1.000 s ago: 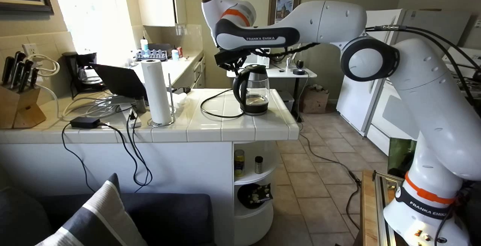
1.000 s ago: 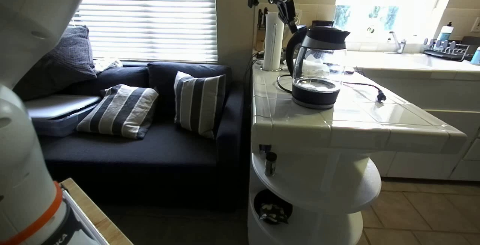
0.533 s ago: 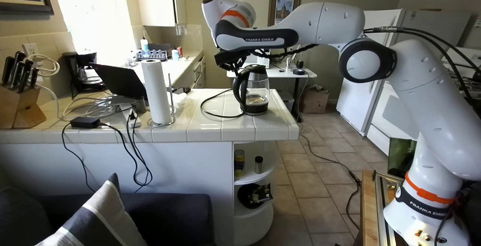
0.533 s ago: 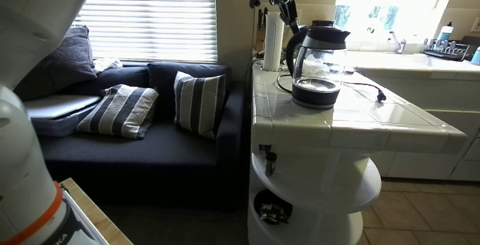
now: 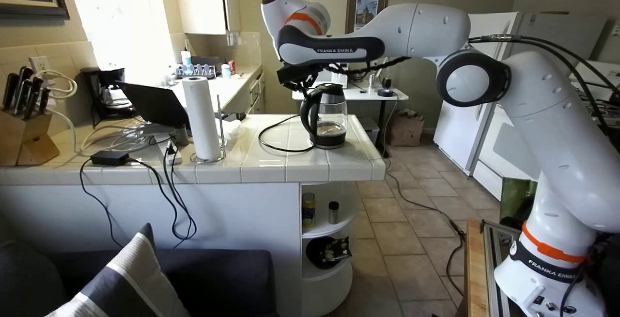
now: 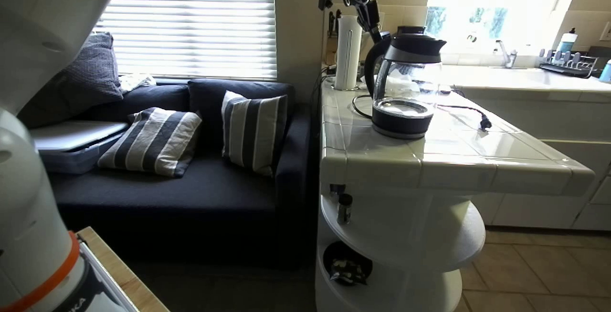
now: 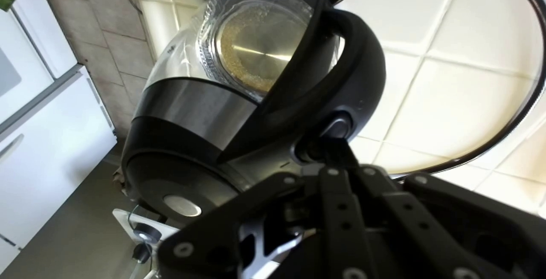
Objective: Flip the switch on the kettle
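The kettle stands upright on the tiled counter, with a glass body (image 5: 334, 111), black lid and black loop handle; it also shows in an exterior view (image 6: 414, 80) and in the wrist view (image 7: 198, 106). An oval switch (image 7: 339, 126) sits in a recess at the top of the handle. My gripper (image 7: 337, 153) is shut, with nothing between the fingers. Its black tips point down over the recess and cover part of it. In an exterior view the gripper (image 6: 374, 35) meets the handle's top. I cannot tell whether the tips press the switch.
A black cord (image 5: 278, 148) loops on the counter (image 5: 264, 166) beside the kettle. A paper-towel roll (image 5: 201, 118) stands farther along, with a laptop (image 5: 152, 103) and a knife block (image 5: 29, 135) beyond. The kettle is near the counter's end.
My gripper has moved slightly sideways, and its tips are still at the top of the kettle handle. Over the last half second it barely moves. The kettle stays in place.
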You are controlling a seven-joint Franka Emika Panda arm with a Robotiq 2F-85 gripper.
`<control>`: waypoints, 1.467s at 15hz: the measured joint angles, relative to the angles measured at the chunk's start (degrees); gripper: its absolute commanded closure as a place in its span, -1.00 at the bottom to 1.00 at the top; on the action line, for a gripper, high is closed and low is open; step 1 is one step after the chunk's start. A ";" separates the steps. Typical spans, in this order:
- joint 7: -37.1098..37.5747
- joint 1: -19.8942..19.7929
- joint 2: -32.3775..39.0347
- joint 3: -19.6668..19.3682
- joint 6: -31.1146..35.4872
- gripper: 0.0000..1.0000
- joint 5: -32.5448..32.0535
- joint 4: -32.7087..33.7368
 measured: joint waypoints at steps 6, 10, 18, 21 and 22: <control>0.01 -0.68 -0.03 0.07 -0.02 1.00 0.92 0.33; 0.01 -0.93 -0.04 0.10 -0.02 1.00 1.70 0.57; 0.08 -0.88 -0.20 0.29 -4.35 1.00 2.33 2.42; 0.18 -0.42 -0.26 0.66 -8.90 1.00 2.95 4.33; 0.30 -0.26 -0.26 0.79 -10.00 1.00 3.07 4.91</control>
